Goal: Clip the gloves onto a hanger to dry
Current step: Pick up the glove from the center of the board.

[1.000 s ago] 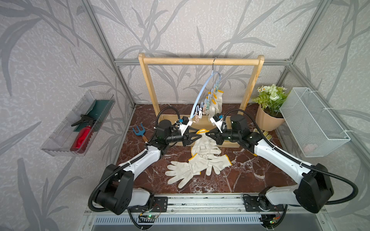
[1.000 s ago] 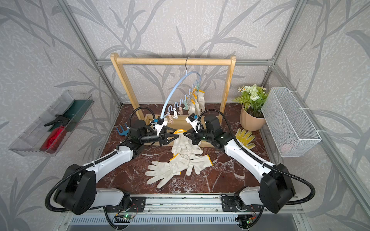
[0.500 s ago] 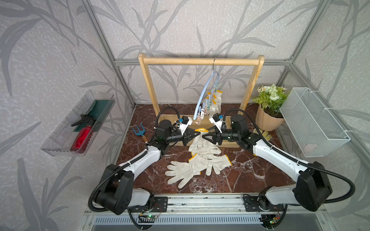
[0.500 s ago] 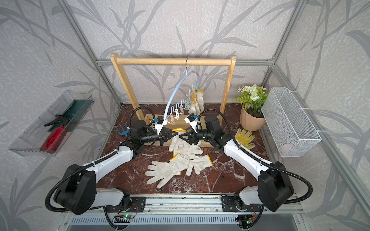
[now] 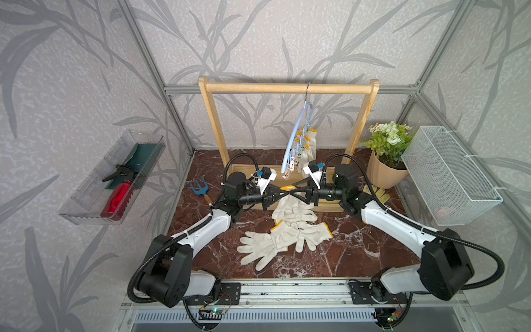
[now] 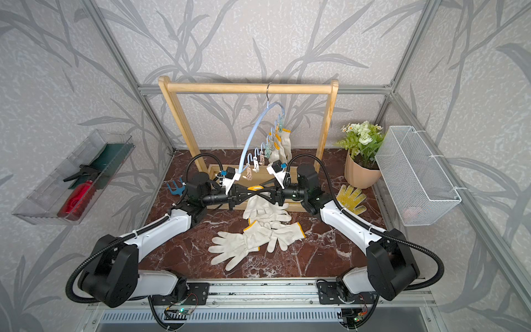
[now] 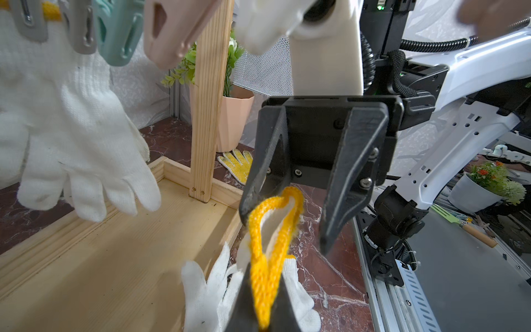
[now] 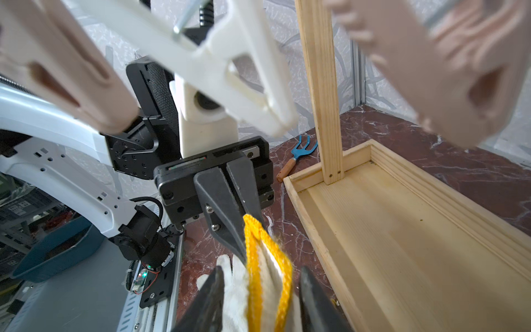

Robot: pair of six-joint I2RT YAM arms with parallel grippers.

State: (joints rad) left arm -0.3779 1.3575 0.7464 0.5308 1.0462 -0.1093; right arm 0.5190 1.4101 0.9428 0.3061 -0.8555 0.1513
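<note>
Compared with a second ago, the two black grippers now meet tip to tip at the centre of both top views, and the hold on the glove has changed sides. The left gripper (image 8: 244, 244) has its jaws pressed together, pinching the yellow-trimmed cuff (image 7: 273, 230) of an off-white knitted cotton glove (image 5: 291, 205). The right gripper (image 7: 286, 232) is spread and straddles the same cuff, with one finger touching it. The glove's fingers rest on a heap of loose off-white gloves (image 5: 275, 244) on the red marble tabletop (image 5: 359, 253), lower centre.

The light-blue curved plastic hanger (image 6: 250, 135) hangs by its metal hook from the wooden rack's top rail (image 5: 287, 87), upper centre. Its pastel clothespin clips (image 6: 255, 165) dangle just above the grippers, and several gloves are already clipped.

Likely risks: the pinch takes only a narrow edge of cuff, so the glove could slip out when lifted. The right finger could snag the cuff on backing off. The trailing fingers might drag a loose glove along. Either wrist could knock the clips and set the hanger swinging.

The rack's pale wooden base tray (image 7: 115, 258) crowds the space behind the grippers. A yellow patterned glove (image 6: 352, 198), a potted plant (image 5: 385, 169) and a white wire basket (image 5: 448, 178) sit at the right, and a blue hand fork (image 5: 199, 188) lies at the left.
</note>
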